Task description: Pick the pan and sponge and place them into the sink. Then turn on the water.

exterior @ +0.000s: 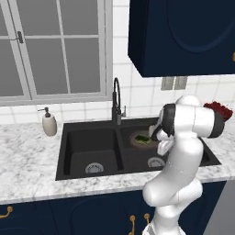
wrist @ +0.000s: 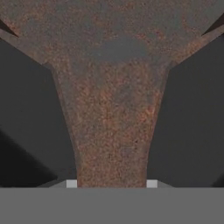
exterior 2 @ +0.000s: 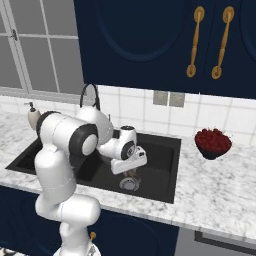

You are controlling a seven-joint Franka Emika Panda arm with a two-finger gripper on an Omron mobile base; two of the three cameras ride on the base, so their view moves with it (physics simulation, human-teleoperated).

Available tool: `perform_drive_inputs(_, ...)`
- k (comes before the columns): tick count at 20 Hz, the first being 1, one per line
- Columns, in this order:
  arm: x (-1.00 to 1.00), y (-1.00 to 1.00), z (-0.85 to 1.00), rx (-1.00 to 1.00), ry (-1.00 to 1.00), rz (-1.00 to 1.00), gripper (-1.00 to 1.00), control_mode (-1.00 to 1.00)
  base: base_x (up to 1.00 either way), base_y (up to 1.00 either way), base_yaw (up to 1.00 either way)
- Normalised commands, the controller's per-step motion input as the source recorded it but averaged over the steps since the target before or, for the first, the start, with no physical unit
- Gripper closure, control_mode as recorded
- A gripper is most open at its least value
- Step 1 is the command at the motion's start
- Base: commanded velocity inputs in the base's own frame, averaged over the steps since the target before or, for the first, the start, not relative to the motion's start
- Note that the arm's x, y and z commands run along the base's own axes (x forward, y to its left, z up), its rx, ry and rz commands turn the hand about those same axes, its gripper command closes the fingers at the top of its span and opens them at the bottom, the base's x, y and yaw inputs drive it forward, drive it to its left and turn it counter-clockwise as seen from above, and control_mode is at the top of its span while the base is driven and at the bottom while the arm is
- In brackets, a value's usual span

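Fingers of the gripper (wrist: pixel 112 183) clamped on the handle of the pan (wrist: pixel 113 109), held low in the right basin of the sink (exterior: pixel 64 151) with the sponge (exterior: pixel 142 139) on it — early release risks the pan falling.

sponge (exterior: pixel 142 139) on pan (exterior: pixel 136 138) | in sink (exterior: pixel 73 133) (right basin) | faucet (exterior: pixel 116 102) behind

Base cams flank arm, share sink (exterior: pixel 69 151); hand cam v. close on pan (wrist: pixel 113 109).
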Motion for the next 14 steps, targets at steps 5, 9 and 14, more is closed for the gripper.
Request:
perform_drive_inputs(5,0.33,0.0,-0.62,0.08,0.14,0.01,1.0,-1.0,0.0,0.0,0.0)
perform_drive_inputs(9,0.18,0.09,-0.63,0.09,0.07,0.05,1.0,-1.0,0.0,0.0,0.0)
perform_drive_inputs(14,0.35,0.09,-0.58,0.05,0.03,0.06,1.0,-1.0,0.0,0.0,0.0)
